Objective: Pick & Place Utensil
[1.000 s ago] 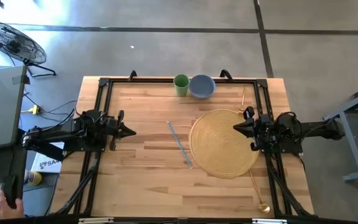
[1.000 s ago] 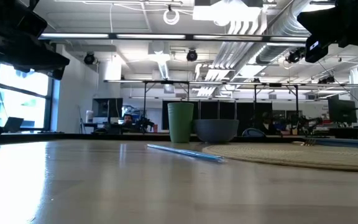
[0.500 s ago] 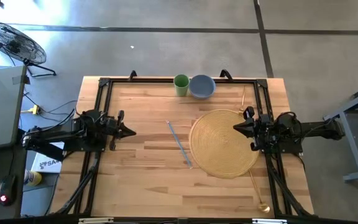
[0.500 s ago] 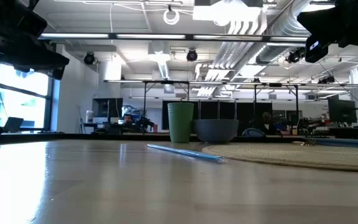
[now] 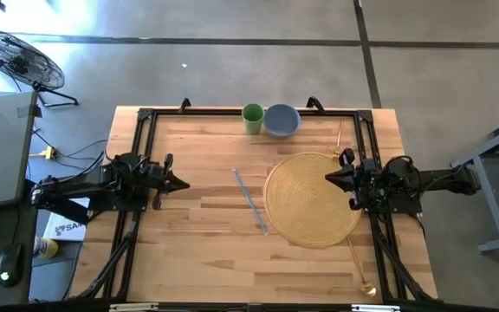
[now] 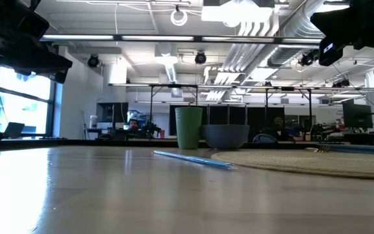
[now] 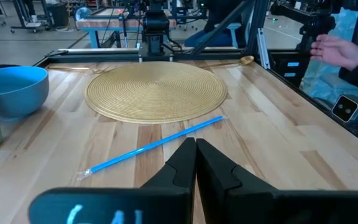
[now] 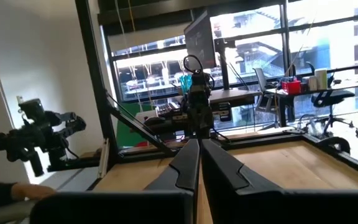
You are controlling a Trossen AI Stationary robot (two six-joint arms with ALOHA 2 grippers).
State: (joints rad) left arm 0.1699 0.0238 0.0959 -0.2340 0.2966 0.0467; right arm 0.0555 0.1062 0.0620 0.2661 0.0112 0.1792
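On the table [image 5: 197, 260] nothing has moved since earlier: the blue straw [image 5: 249, 199] lies just left of the woven placemat [image 5: 312, 199]. Left gripper [image 5: 183, 183] and right gripper [image 5: 329, 179] hover at their sides, fingers pressed together, empty.

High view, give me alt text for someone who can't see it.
Two arms wait at opposite table edges, left gripper and right gripper shut and empty. Between them lie a blue straw and a woven mat; a green cup and blue bowl stand at the far edge.
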